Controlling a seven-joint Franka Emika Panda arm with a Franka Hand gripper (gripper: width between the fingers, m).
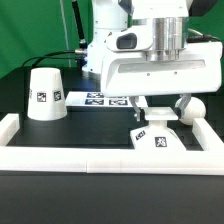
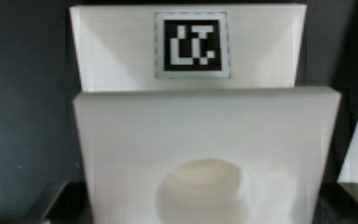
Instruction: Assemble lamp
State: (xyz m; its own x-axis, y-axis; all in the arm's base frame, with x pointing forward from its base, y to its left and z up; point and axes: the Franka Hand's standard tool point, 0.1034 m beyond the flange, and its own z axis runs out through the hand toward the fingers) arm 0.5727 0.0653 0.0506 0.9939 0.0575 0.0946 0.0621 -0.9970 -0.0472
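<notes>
**Gripper** (image 1: 160, 108): jaws closed on the base and pointing down, directly over the base. The pads grip the edges of the base's top plate, so we record the base as held.

**Base** (image 1: 157, 137): tapered white block with a flat square top plate and tags, standing on the bench (image 1: 90, 125) under the gripper. The wrist view shows the base (image 2: 202, 130) square to the jaws, with a round socket in its upper face and one tag beyond the socket. We judge it light, rigid and smooth, likely to slide rather than tip. Hold it across two opposite side edges, clear of the socket.

**Bulb** (image 1: 194, 108): round-headed, just beside the base on the exterior view's right and behind it. We judge it light, hard and prone to rolling. Take it by the stem, not the head.

**Shade** (image 1: 45, 95): cone standing wide end down, well apart from the base on the exterior view's left. We judge it hollow and light, with sloping sides that may slip between flat pads.

**Marker board** (image 1: 100, 98): flat strip behind the base, between the base and the shade.

**Rail** (image 1: 110, 160): low white border, running close in front of the base and up the far side past the shade.

**Open room**: bare bench between the base and the shade. Room is tight toward the bulb and the front rail.
</notes>
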